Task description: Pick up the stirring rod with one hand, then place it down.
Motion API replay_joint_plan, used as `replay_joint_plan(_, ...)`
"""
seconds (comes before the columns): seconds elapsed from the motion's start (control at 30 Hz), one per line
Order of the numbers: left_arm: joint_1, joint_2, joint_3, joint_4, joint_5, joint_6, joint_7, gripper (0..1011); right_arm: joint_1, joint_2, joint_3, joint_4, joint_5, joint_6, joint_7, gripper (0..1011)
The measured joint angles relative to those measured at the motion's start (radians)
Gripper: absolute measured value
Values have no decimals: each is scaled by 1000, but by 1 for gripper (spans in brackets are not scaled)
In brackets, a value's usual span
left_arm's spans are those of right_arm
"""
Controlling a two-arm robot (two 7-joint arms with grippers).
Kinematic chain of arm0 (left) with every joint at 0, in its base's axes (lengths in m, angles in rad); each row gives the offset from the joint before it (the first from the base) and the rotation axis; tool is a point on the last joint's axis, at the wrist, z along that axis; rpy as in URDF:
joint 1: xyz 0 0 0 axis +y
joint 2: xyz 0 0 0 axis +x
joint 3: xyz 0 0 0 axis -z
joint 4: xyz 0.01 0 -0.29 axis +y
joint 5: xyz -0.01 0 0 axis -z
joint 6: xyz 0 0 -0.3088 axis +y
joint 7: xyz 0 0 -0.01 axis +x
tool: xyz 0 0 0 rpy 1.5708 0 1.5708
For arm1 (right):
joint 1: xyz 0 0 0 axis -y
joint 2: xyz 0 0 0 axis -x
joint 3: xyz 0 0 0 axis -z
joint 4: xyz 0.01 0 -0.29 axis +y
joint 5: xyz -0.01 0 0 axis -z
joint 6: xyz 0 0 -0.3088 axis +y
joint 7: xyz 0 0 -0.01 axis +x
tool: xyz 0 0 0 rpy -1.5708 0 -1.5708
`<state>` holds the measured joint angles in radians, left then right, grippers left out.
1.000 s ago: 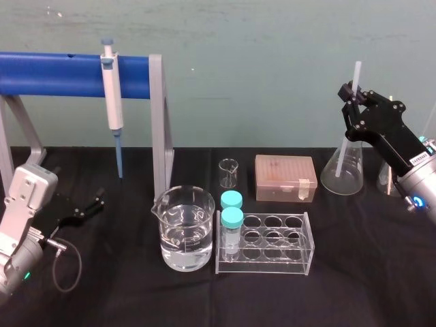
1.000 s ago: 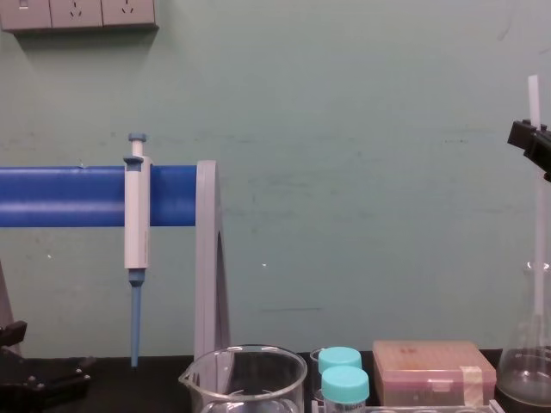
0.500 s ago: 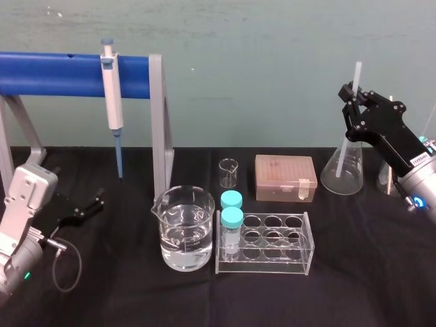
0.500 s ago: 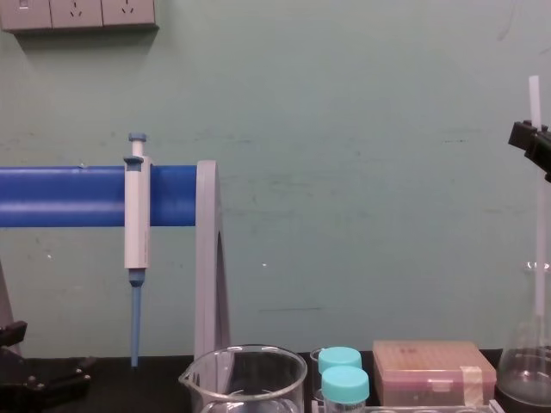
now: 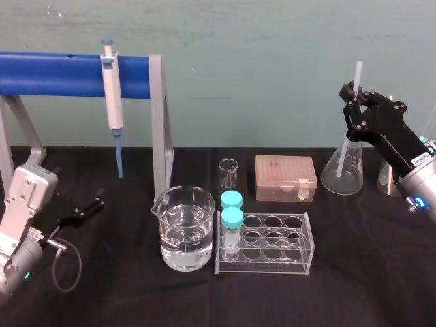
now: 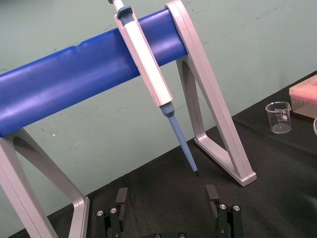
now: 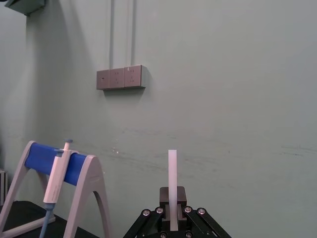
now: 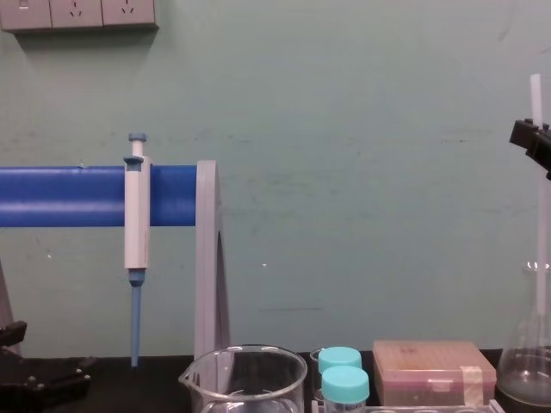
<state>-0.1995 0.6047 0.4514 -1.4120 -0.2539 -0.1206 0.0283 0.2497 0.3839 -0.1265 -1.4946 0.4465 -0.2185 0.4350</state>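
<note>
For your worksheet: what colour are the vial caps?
The vial caps are turquoise; head view shows them best.

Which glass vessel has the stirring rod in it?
The conical flask at far right: the stirring rod, held by the right gripper, reaches into it. The large beaker holds only water; the small beaker looks empty.

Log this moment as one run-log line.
right gripper: shut on stirring rod, held upright | rod's lower end: inside conical flask | left gripper: open, idle, low at left
</note>
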Motion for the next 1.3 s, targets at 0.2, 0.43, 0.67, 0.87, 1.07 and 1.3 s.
replay_joint_plan(0.2,0,0,0,0,0,0,0,1000,-2,0,1,-2,0,0,0,72)
replay_joint_plan(0.43,0,0,0,0,0,0,0,1000,-3,0,1,-2,0,0,-1,72)
replay_joint_plan(0.67,0,0,0,0,0,0,0,1000,-4,-1,1,-1,-1,1,-2,72)
replay_joint_plan(0.87,0,0,0,0,0,0,0,1000,-3,-1,0,2,-1,1,-1,72)
replay_joint_plan(1.07,0,0,0,0,0,0,0,1000,-2,-2,-1,6,-2,1,-1,72)
replay_joint_plan(1.3,0,0,0,0,0,0,0,1000,16,-8,-14,32,70,13,71,72)
